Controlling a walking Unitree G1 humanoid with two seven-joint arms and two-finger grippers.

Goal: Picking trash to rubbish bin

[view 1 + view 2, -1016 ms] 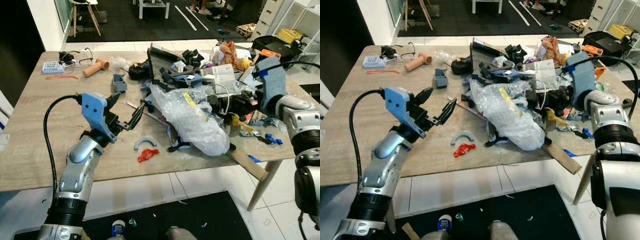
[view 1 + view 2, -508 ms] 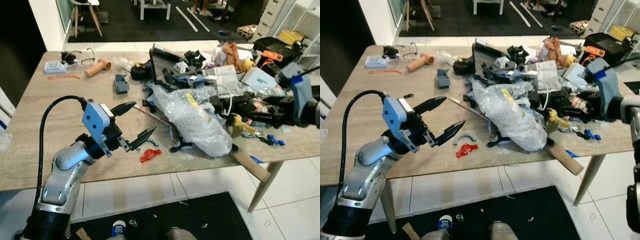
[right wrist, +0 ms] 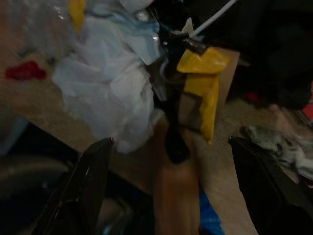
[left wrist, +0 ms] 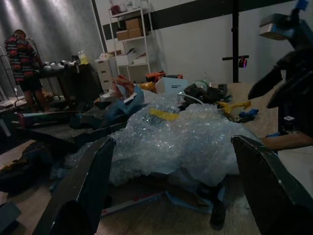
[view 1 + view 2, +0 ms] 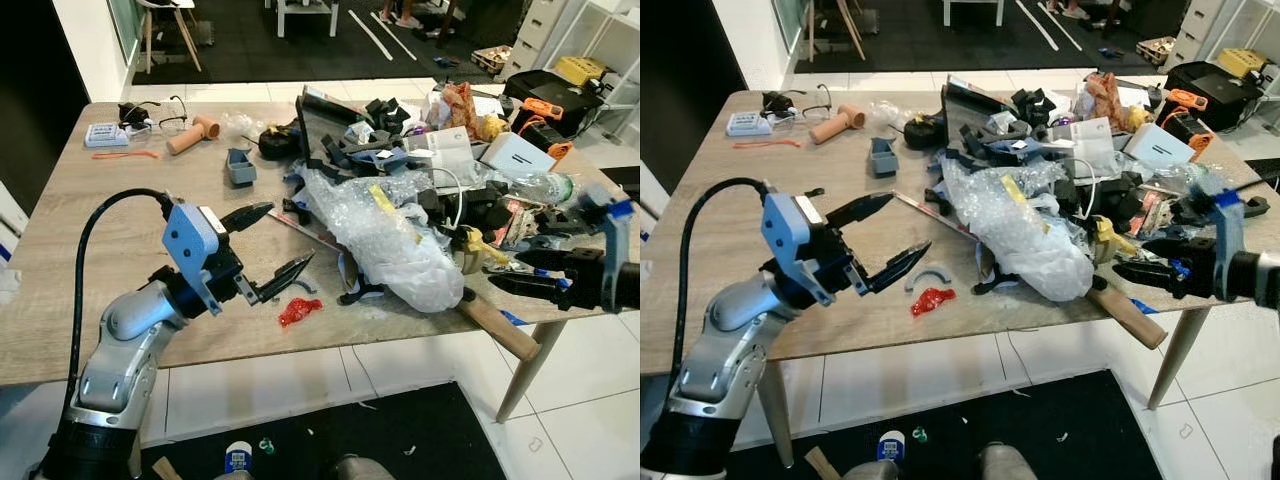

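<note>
- Left pincer (image 5: 267, 248): seen at centre left of the frame, held above the front part of the wooden table (image 5: 70, 240); its two black fingers are spread wide, and nothing is held between them.
- Red scrap (image 5: 297, 311): seen lying on the table just right of and below the left pincer, beside a small grey curved piece (image 5: 924, 276).
- Bubble wrap (image 5: 385, 240): a crumpled clear heap at centre frame, at the near side of the pile of trash; a yellow strip (image 5: 379, 198) is seen on top of it.
- Pile of mixed clutter (image 5: 420, 150): spread over the upper right of the table, behind the bubble wrap.
- Wooden handle (image 5: 496, 327): seen overhanging the table's front edge at lower right.
- Right pincer (image 5: 520, 270): seen at the right edge of the frame, near the table's right end, pointed toward the pile; its fingers are parted and empty.
</note>
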